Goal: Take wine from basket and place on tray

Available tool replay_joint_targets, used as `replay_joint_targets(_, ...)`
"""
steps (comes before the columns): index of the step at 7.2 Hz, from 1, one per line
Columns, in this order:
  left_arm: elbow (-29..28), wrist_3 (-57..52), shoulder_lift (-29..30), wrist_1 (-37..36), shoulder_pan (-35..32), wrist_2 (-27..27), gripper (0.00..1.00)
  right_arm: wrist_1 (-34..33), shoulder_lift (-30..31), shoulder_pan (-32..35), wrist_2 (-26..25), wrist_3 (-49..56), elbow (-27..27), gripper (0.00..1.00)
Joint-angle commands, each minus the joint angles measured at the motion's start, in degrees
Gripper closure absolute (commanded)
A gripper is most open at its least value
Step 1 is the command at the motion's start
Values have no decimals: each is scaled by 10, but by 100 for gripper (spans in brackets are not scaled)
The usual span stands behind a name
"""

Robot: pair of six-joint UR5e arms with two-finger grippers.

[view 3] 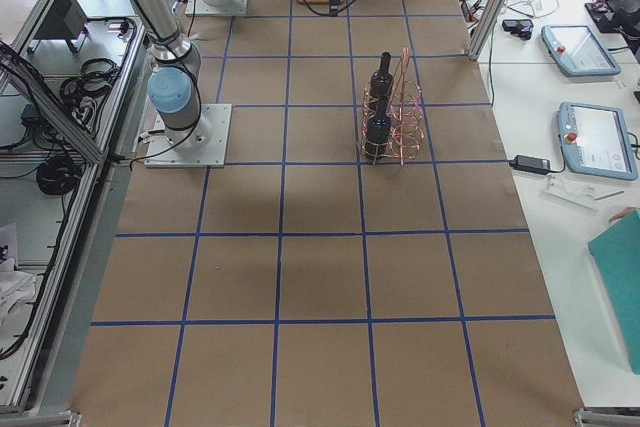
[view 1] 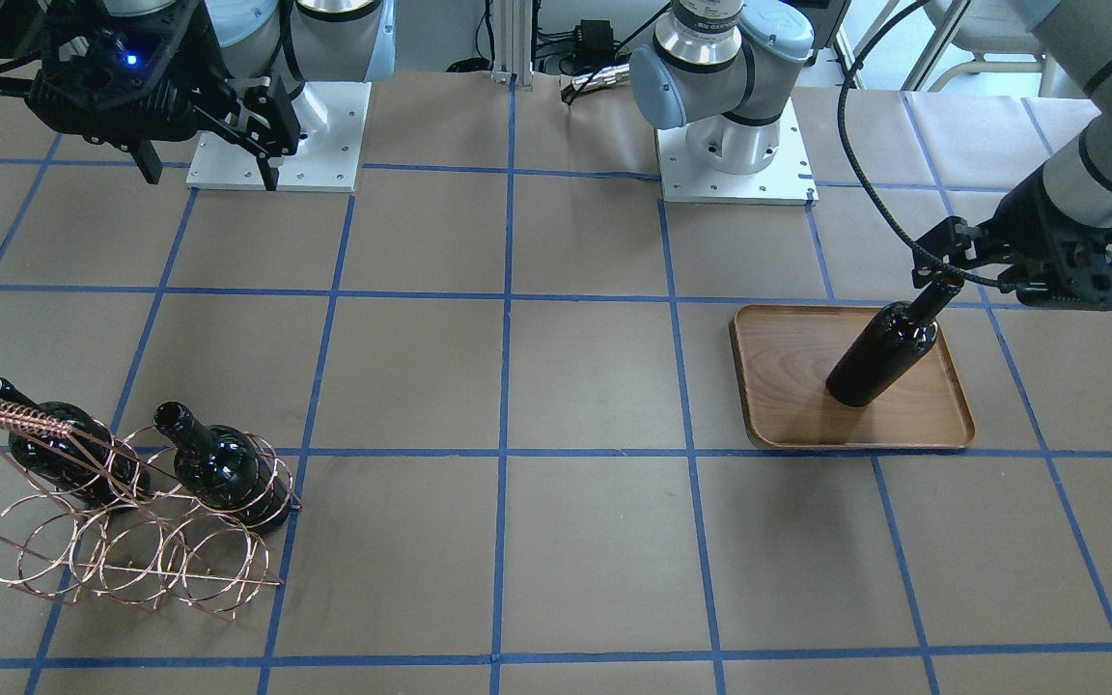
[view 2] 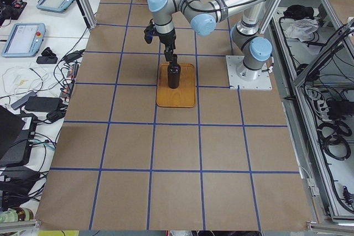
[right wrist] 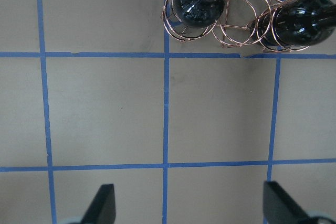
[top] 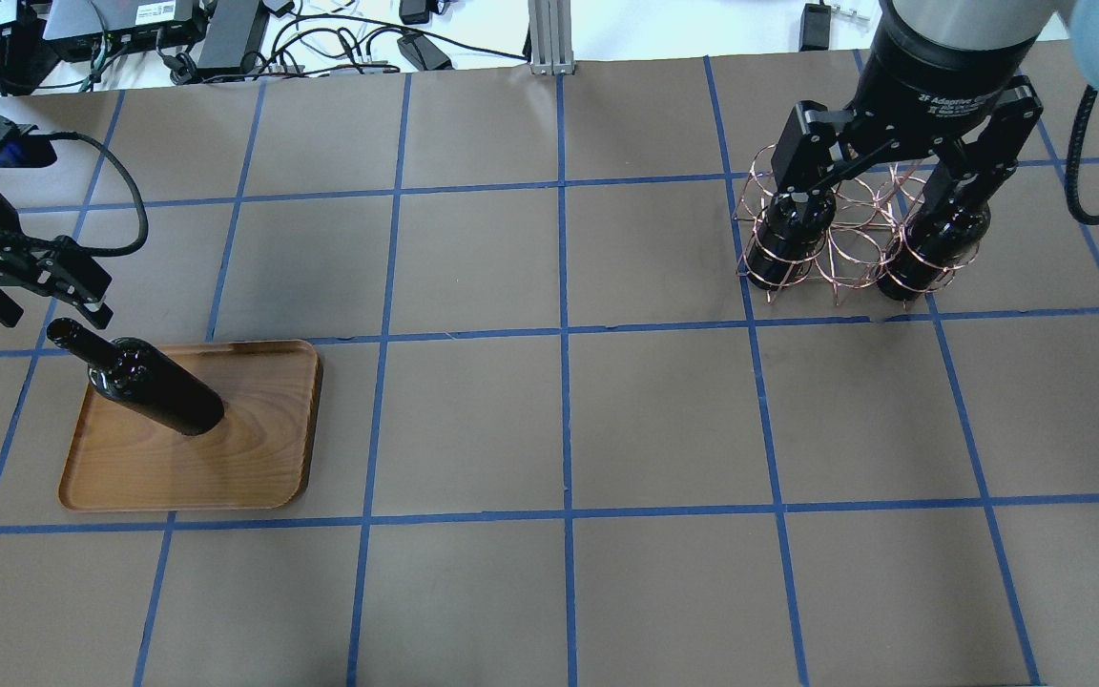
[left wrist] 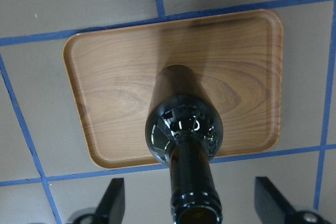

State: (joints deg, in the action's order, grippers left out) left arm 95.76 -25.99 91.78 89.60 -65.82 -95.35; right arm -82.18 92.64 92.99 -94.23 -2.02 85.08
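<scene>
A near-black wine bottle (view 1: 884, 352) stands upright on the brown wooden tray (view 1: 788, 405). It also shows in the overhead view (top: 154, 386) and the left wrist view (left wrist: 184, 129). My left gripper (left wrist: 191, 203) is open, its fingers (left wrist: 113, 200) on either side of the bottle's neck and not touching it. The copper wire basket (top: 845, 229) holds two more bottles (top: 783, 234) (top: 931, 253), necks up. My right gripper (top: 883, 191) is open and empty, high above the table by the basket, with the basket at the top of its view (right wrist: 241, 19).
The table is brown paper with a blue tape grid. The two arms' white base plates (view 1: 276, 135) (view 1: 735, 145) sit at the robot's side. Cables and power bricks (top: 225, 38) lie beyond the table's far edge.
</scene>
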Motion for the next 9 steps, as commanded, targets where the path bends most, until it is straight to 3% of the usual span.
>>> replay_joint_targets(1,-57,51,-19,19,-45,2,0,-1,0,0,0,0,0,0)
replay_joint_targets(5,-80,188,-38,26,-211,4,0,0,0,0,0,0,0,0)
replay_joint_targets(9,-78,212,-63,52,-252,32,0,0,0,0,0,0,0,0)
